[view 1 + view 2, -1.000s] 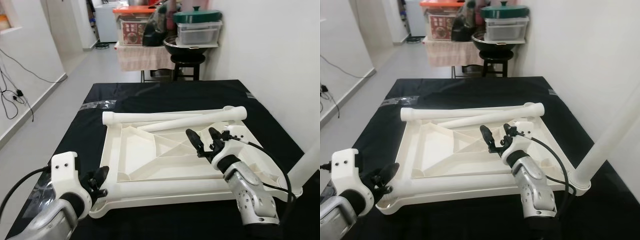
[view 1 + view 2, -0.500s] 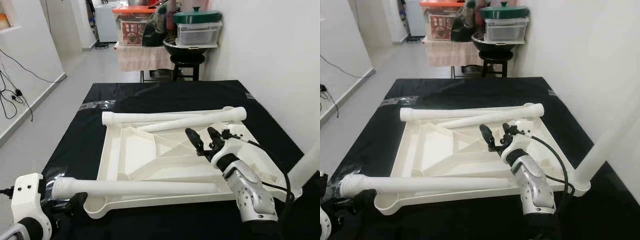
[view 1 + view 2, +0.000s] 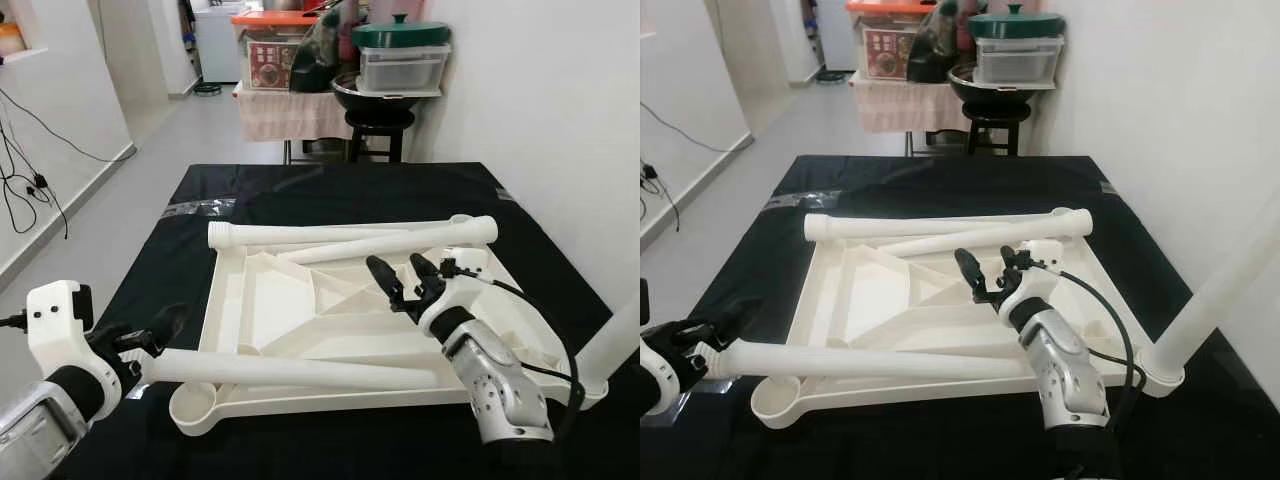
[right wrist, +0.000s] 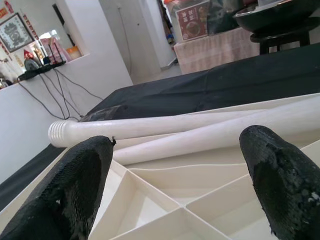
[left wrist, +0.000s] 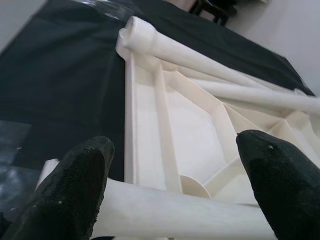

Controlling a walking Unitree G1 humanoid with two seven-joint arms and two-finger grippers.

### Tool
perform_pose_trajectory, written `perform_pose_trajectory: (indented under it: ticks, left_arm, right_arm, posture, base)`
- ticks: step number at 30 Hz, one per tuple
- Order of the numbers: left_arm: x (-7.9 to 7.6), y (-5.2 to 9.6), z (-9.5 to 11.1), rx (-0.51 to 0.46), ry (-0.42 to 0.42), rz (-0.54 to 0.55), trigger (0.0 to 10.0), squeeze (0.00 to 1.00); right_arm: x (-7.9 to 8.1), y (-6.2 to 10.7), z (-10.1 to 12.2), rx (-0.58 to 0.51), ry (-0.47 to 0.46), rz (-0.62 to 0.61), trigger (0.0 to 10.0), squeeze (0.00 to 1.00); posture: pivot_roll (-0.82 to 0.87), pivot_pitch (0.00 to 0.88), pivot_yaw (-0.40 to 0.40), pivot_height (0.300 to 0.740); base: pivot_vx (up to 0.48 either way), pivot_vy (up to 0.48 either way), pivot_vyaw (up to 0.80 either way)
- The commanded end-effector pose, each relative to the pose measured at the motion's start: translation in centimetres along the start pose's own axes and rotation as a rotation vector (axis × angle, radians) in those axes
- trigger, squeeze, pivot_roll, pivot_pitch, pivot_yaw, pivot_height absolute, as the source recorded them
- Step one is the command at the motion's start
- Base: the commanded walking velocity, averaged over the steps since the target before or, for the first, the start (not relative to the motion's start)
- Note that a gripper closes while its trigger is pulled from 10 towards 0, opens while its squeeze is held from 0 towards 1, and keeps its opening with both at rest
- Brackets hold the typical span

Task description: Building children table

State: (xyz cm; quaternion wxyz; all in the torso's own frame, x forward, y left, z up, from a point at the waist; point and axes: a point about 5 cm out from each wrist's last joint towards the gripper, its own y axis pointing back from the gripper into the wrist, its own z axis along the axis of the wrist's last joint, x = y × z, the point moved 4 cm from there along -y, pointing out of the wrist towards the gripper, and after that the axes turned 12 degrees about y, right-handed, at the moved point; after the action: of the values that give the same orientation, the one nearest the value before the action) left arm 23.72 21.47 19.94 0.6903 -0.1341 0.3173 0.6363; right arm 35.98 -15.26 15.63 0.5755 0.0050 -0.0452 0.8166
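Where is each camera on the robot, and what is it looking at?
Left eye view: on the head, looking down at the white tabletop on the black mat; both silver arms show.
Right eye view: same head, same scene, from slightly to the right.
Left wrist view: on the left wrist, looking along the left gripper over the table leg beneath it.
Right wrist view: on the right wrist, looking along the right gripper at two more legs.
All share the tabletop.
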Motion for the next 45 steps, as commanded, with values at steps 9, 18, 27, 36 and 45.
perform_pose_trajectory:
  ticks: [9,18,27,36,45]
  left_arm:
    - [3.4,1.6,1.6,0.006,-0.008,0.175,10.0,1.00]
    - [5.3,2.2,1.8,0.053,-0.030,0.250,10.0,1.00]
    - [3.7,0.0,-1.0,0.159,0.076,0.080,10.0,0.99]
    - [2.9,-0.3,-2.9,0.266,0.109,0.018,10.0,0.00]
    - [2.9,0.2,-4.3,0.314,0.127,0.005,10.0,0.00]
  right_arm:
    - [-0.1,0.0,0.0,0.004,-0.014,0.003,10.0,0.00]
    - [-0.1,0.0,-0.1,0.008,-0.016,0.005,10.0,0.00]
    - [0.0,0.1,-0.1,0.007,-0.016,0.005,10.0,0.00]
    - [-0.1,0.2,0.0,0.004,-0.016,0.002,10.0,0.00]
    - [-0.2,0.3,0.1,0.002,-0.022,0.002,10.0,0.00]
  posture:
    - [0.02,0.000,-0.021,0.740]
    - [0.02,0.000,-0.021,0.740]
    - [0.00,0.000,-0.023,0.740]
    - [-0.02,0.000,-0.010,0.740]
    - [-0.01,0.000,-0.017,0.740]
  base:
    - [0.000,0.000,0.00]
    - [0.000,0.000,0.00]
    - [0.000,0.000,0.00]
    - [0.000,0.000,0.00]
    - [0.000,0.000,0.00]
